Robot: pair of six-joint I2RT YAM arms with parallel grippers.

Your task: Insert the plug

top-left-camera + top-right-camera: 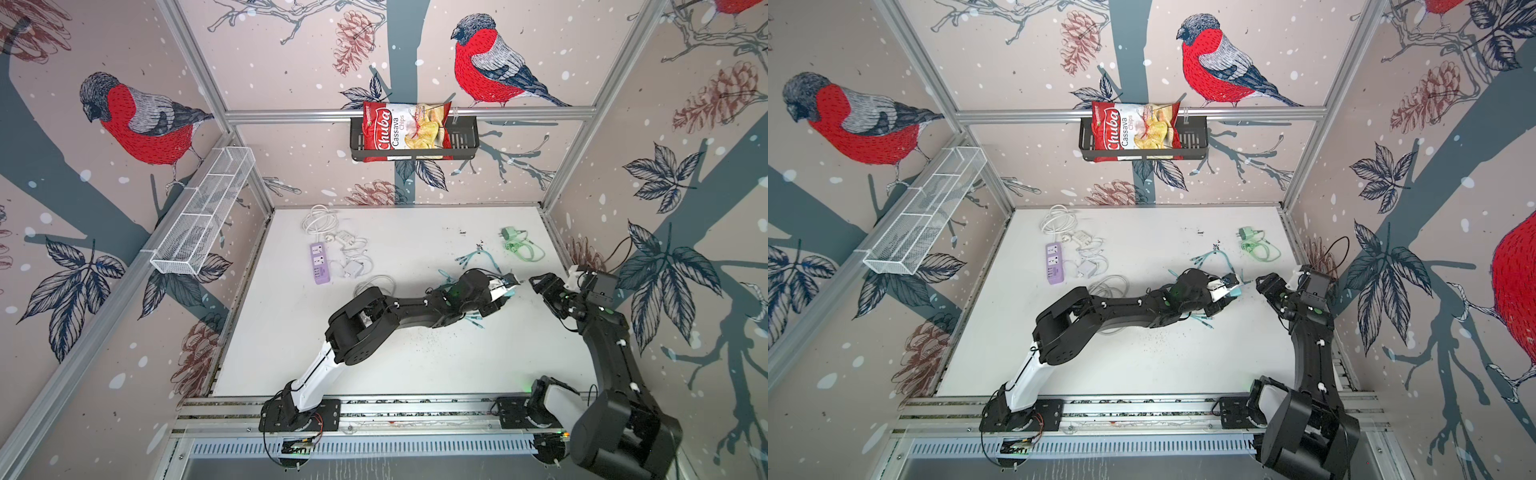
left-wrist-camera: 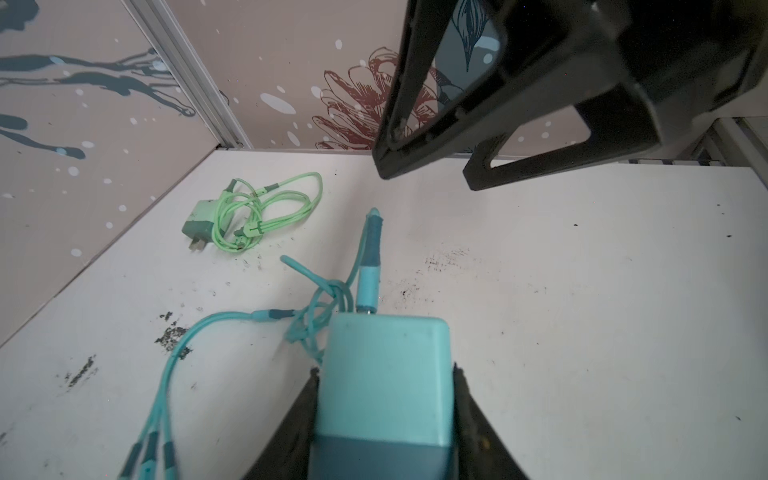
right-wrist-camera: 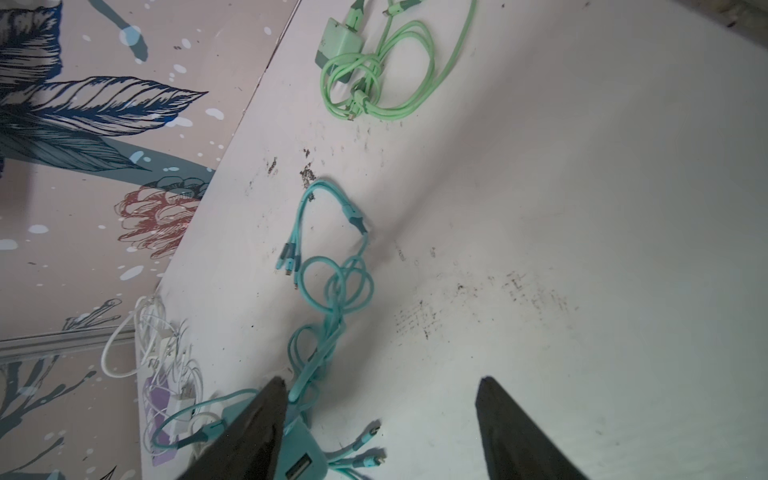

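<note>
The left claw point(image 1: 508, 289) is clamped on the pale teal plastic charger block point(image 2: 382, 415) with the darker teal base. Its jaws press the block's two flat sides, so the task's thing sits right in that grip. The right claw point(image 3: 380, 380) waits just opposite, jaws spread wide and holding nothing. Just past the left claw's tips lies the teal rubber cable point(image 3: 332, 282), its USB plug point(image 2: 368, 286) close against the block's far edge. The block's USB port point(image 3: 299, 471) shows right beside one right finger. To my eye the job now is either mating those two or carrying the block to the lilac power strip point(image 1: 319, 262), well to the left of the left claw. Either way I'd keep the block square in the grip, line it up before pushing, and mind the cable loops dragging on the white tabletop point(image 1: 415, 365).
</note>
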